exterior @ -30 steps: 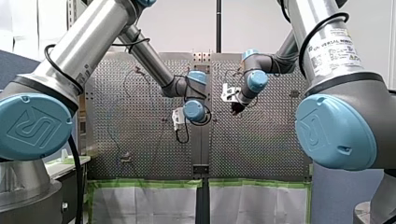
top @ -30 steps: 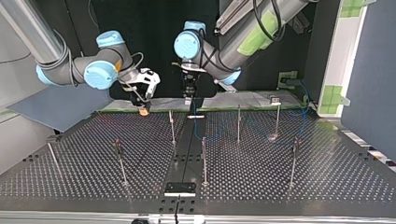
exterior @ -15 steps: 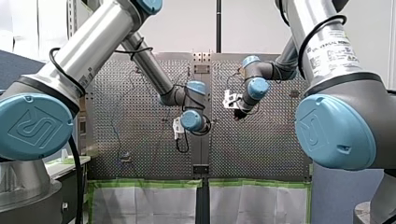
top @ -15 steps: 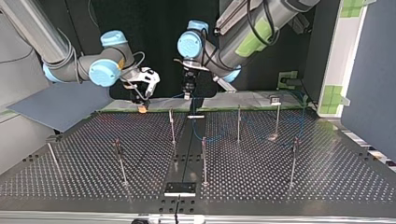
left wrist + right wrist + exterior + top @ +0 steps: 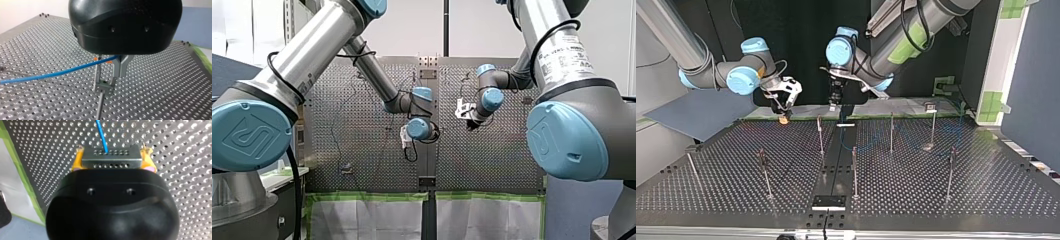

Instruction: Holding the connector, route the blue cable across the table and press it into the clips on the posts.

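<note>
Right wrist view only, connector [image 5: 111, 159] clamped in R tool [image 5: 113, 158]

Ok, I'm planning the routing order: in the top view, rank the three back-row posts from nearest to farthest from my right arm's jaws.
1. Left post: nearest, just to the view's right of the jaws.
2. Middle post: past the table's dark centre line.
3. Right post: farthest, toward the view's right.
</note>
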